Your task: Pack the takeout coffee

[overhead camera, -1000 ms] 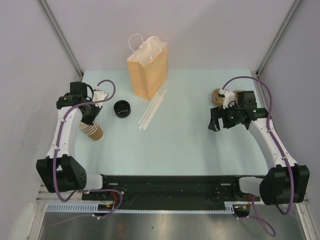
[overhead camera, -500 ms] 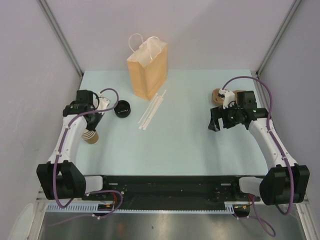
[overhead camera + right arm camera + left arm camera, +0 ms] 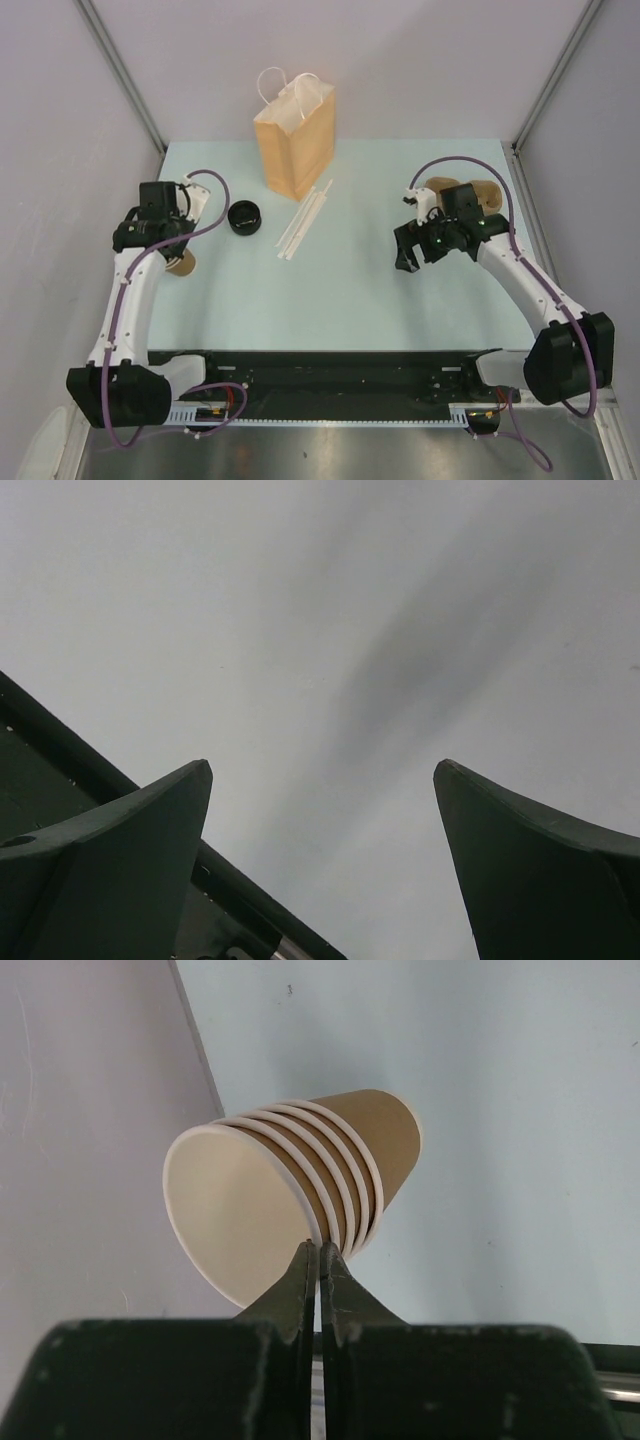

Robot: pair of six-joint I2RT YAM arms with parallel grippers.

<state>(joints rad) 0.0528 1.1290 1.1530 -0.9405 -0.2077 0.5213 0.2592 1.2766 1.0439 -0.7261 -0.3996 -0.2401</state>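
Paper bag (image 3: 296,140): upright near the far edge, left of centre, top open, handles up; its contents cannot be seen.
Stack of cups (image 3: 300,1190): five nested tan cups, tilted, cream mouth empty, by the left edge.
Left gripper (image 3: 320,1252): fingers pressed together, pinching the rim of the stack of cups.
Right gripper (image 3: 320,770): fingers wide apart, nothing between them, right of centre.
Cup carrier (image 3: 483,190): probably the tan shape near the far right corner, half hidden behind the right arm.
Loose lid (image 3: 244,217): black, beside the bag.
Straws (image 3: 305,220): white, lying before the bag.
Worktop (image 3: 340,290): pale blue-green.
Walls (image 3: 420,60): plain grey.
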